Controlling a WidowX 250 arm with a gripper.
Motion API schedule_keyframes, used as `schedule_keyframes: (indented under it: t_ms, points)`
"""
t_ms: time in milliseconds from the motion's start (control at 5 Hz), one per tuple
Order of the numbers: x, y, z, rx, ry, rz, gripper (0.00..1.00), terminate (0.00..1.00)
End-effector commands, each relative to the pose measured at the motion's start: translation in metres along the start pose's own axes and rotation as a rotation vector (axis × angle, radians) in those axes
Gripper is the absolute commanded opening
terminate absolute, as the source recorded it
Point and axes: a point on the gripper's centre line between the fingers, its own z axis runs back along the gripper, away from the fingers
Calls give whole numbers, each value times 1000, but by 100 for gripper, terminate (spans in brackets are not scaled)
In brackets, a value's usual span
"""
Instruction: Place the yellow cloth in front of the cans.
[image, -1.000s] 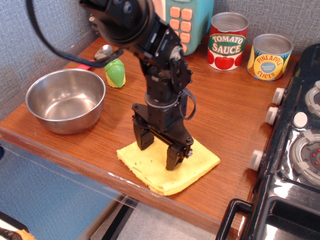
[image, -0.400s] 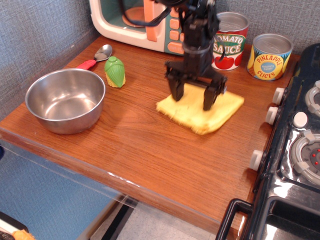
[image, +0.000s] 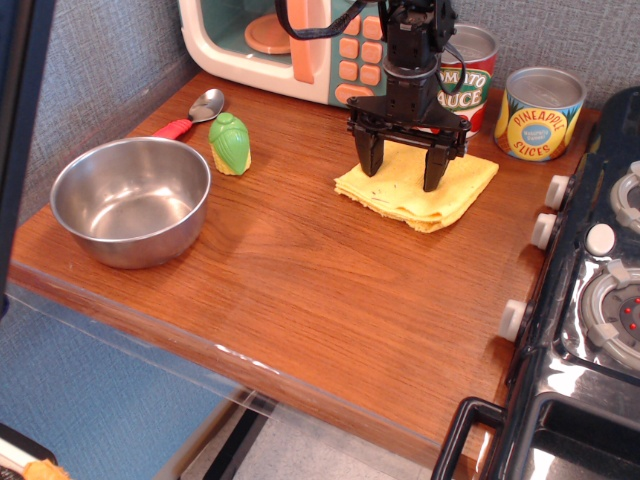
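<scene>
The yellow cloth (image: 455, 188) lies flat on the wooden counter, just in front of the two cans. The red "Tomato Sauce" can (image: 474, 72) stands behind it, partly hidden by my arm. The yellow-and-blue "Pineapple Slices" can (image: 540, 112) stands to its right, behind the cloth's right corner. My gripper (image: 401, 166) points straight down over the cloth's left half. Its two black fingers (image: 367, 155) are spread wide, with the tips at or just above the fabric. Nothing is pinched between them.
A steel bowl (image: 130, 200) sits at the left front. A green toy (image: 230, 143) and a red-handled spoon (image: 193, 113) lie behind it. A toy microwave (image: 290, 45) stands at the back. A black toy stove (image: 600, 290) borders the counter on the right.
The cloth went with my gripper from the counter's front edge back and right to the cans. In the last step both shifted slightly further back and right.
</scene>
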Motion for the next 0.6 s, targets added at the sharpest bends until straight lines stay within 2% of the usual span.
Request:
schedule_keyframes:
  t_ms: [0,200,400]
  points:
    - [-9,-7,6,-66,7,19,100,0]
    - [12,-18,47,-126,-76,2,100,0]
    - [22,-29,86,-182,-148,-28,100,0]
